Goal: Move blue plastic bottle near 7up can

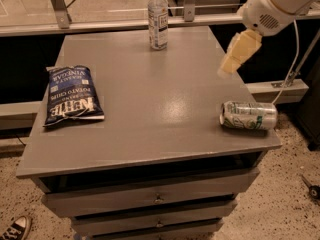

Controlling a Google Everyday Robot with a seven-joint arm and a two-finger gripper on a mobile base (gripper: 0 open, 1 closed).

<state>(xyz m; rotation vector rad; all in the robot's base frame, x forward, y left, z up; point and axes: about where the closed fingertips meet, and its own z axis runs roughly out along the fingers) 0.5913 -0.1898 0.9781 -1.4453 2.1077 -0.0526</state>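
The blue plastic bottle (158, 18) stands upright at the far edge of the grey table (150, 114), clear with a white cap and a white-and-blue label. The 7up can (248, 115) lies on its side near the table's right front corner, silver-white with green markings. My gripper (235, 58) hangs from the white arm at the upper right, above the table's right side. It is well to the right of the bottle and above and behind the can. It holds nothing.
A dark blue potato chip bag (71, 95) lies flat on the left side of the table. Drawers run below the tabletop. A metal rail (100, 26) runs behind the table. A shoe (15, 229) is on the floor at bottom left.
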